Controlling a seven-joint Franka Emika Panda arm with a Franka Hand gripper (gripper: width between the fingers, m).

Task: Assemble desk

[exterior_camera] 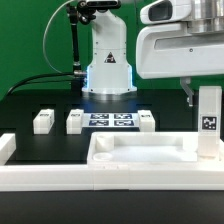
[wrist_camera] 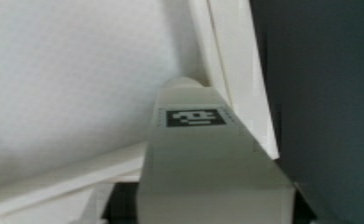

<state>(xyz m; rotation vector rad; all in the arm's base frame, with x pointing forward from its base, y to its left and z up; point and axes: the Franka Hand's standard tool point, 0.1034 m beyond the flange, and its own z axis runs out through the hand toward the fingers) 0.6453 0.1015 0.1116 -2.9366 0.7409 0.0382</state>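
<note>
- End effector (exterior_camera: pixel 205 93): fingers clamped on one upright leg post (exterior_camera: pixel 208 112), which is over the desk panel's corner on the exterior view's right.
- In the wrist view, the leg post (wrist_camera: pixel 200 170) has its end right at the inner corner of the desk panel (wrist_camera: pixel 72 80); I cannot tell whether they touch.
- Desk panel (exterior_camera: pixel 140 150): lies flat with its rim up on the black tabletop (exterior_camera: pixel 20 112), just behind the white barrier wall (exterior_camera: pixel 40 178).
- Post tag (exterior_camera: pixel 209 124): a black-and-white square pattern. On the end tag (wrist_camera: pixel 193 116) the marks are white blocks on black.
- Three loose posts (exterior_camera: pixel 42 120) (exterior_camera: pixel 75 121) (exterior_camera: pixel 146 121) lie in a row behind the desk panel, with the marker board (exterior_camera: pixel 110 120) between the second and third.
- Robot base (exterior_camera: pixel 108 60): behind the desk panel, with a dark triangular label (exterior_camera: pixel 108 63). Its symbol is too small to read.
- Green backdrop (exterior_camera: pixel 30 40) rises behind the desk panel and tabletop.
</note>
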